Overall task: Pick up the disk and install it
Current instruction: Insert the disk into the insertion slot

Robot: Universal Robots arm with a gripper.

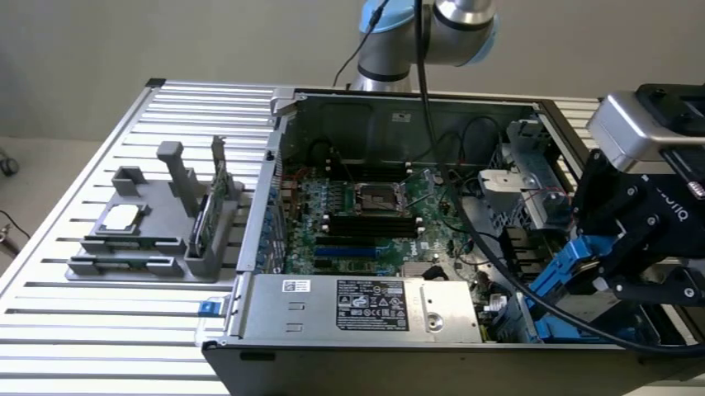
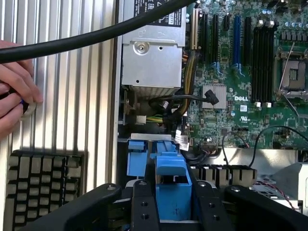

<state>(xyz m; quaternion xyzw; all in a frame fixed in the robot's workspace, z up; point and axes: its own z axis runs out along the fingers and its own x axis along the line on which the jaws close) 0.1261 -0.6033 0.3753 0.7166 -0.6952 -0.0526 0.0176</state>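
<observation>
The jaws are clenched on the disk, with its blue frame pinched between the two black fingers. They hold it inside the open computer case, at the drive-bay corner just past the power supply

To do this step well, I judge the frame should stay square to the bay and travel straight and slowly. The grip should stay firm so the disk cannot twist. The loose wiring lies just ahead of the jaws and could get pinched under the frame. The thick black cable crossing farther ahead needs slack so it does not drag

The fingers and the frame cover part of the disk's metal body and label. The bay's rails under the jaws cannot be made out, so I cannot tell whether the frame already rides in them. Off to one side of the jaws, a person's hand rests on the slatted desk. The picture edge cuts it off, and the small thing it holds is unclear
</observation>
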